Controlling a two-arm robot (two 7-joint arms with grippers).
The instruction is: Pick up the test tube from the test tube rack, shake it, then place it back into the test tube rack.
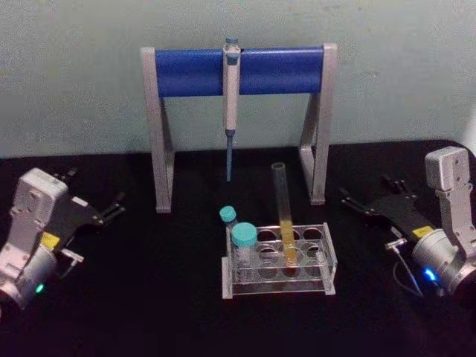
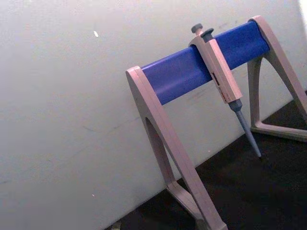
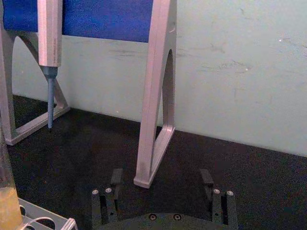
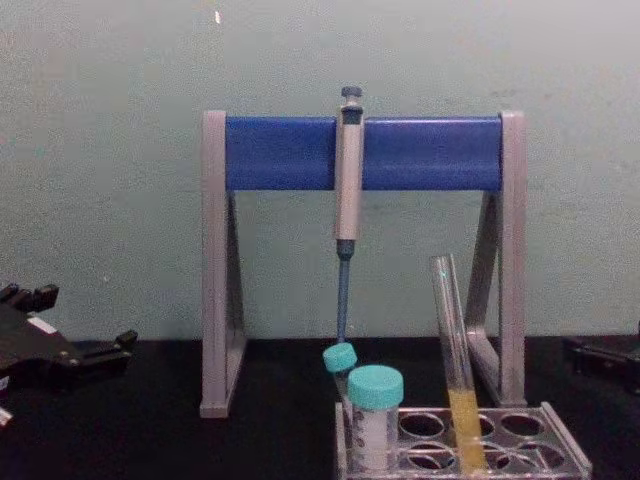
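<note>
The test tube (image 1: 283,216) stands in the test tube rack (image 1: 327,262) at the table's centre, leaning slightly, with yellow liquid in its lower part. From the chest, the test tube (image 4: 456,360) rises well above the rack (image 4: 560,452). My left gripper (image 1: 95,189) rests open on the table far to the left, clear of the rack. Over on the right of the rack, my right gripper (image 1: 368,190) lies open and holds nothing. Its two fingers (image 3: 116,177) spread wide in the right wrist view, where the test tube (image 3: 8,201) sits at the edge.
Two teal-capped vials (image 1: 244,238) stand in the rack's left side. Behind the rack, a grey-and-blue pipette stand (image 1: 186,72) carries a hanging pipette (image 1: 231,97). A pale wall closes off the back of the black table.
</note>
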